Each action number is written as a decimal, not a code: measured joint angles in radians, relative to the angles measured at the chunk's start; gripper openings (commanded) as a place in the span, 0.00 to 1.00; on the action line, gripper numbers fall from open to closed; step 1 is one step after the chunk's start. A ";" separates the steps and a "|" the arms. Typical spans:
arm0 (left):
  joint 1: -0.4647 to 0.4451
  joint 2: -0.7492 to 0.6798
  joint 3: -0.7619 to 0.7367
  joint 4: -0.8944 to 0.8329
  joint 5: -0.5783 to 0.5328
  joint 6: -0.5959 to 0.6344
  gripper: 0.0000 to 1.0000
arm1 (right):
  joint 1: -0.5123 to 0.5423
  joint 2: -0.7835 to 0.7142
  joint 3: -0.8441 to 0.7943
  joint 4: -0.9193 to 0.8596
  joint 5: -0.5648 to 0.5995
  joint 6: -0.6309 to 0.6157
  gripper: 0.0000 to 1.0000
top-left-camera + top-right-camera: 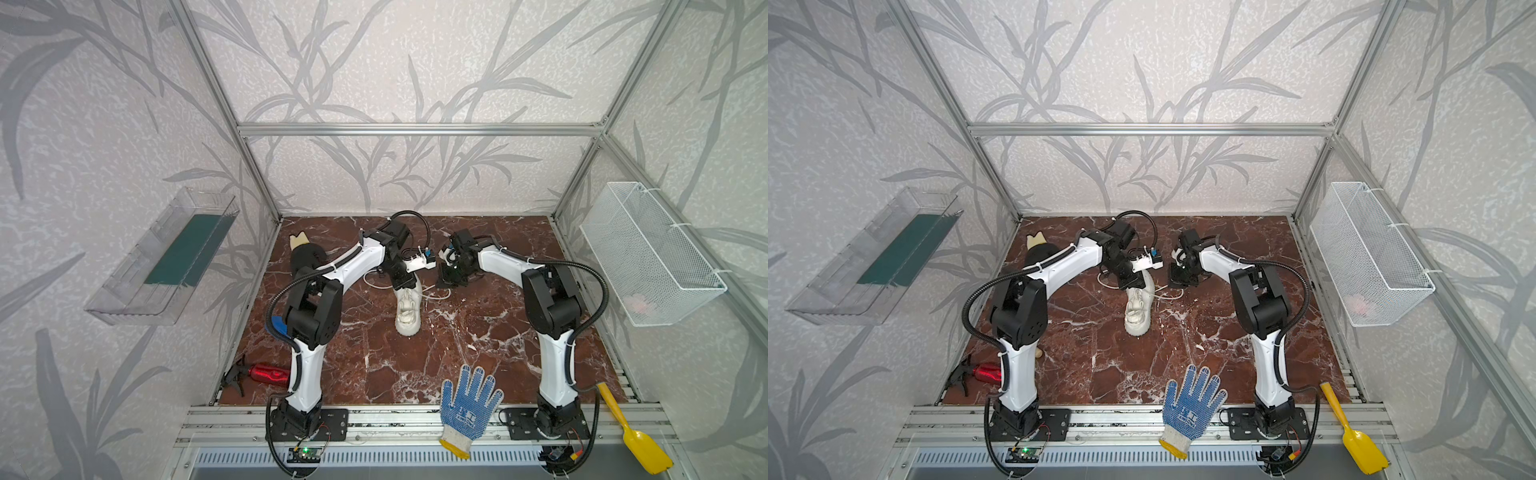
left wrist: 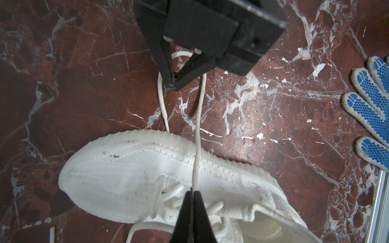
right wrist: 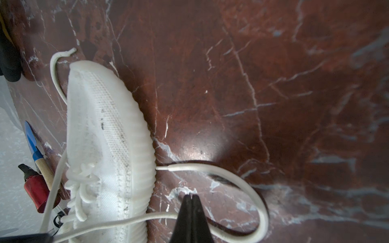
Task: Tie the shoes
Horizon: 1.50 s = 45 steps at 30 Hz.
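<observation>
The off-white shoe (image 1: 409, 316) (image 1: 1138, 318) lies mid-table, its toe toward the back wall. In the left wrist view my left gripper (image 2: 192, 189) is over the shoe (image 2: 126, 168) and shut on a thin white lace (image 2: 199, 126). That lace runs taut and off the floor to my right gripper (image 2: 173, 84). In the right wrist view my right gripper (image 3: 191, 196) is beside the sole, shut, with the lace (image 3: 242, 178) crossing between its fingers. The loose tail curls back to the shoe (image 3: 105, 126). In both top views the left gripper (image 1: 405, 288) and right gripper (image 1: 439, 286) stand close together.
A blue-dotted glove (image 1: 467, 403) lies at the front edge and a yellow scoop (image 1: 636, 436) at the front right. A red spray bottle (image 1: 270, 374) lies front left, and a black and cream object (image 1: 305, 253) back left. A wire basket (image 1: 652, 249) hangs on the right wall.
</observation>
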 measured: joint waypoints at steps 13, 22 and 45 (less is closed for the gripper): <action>0.000 -0.042 -0.011 0.005 -0.020 -0.028 0.00 | 0.007 0.037 0.000 0.012 0.034 0.072 0.01; 0.010 -0.123 -0.088 0.030 -0.047 -0.050 0.00 | 0.008 0.024 0.000 0.028 0.173 0.178 0.02; 0.061 -0.163 -0.177 0.119 -0.088 -0.126 0.00 | -0.090 -0.161 -0.085 -0.116 0.398 0.113 0.35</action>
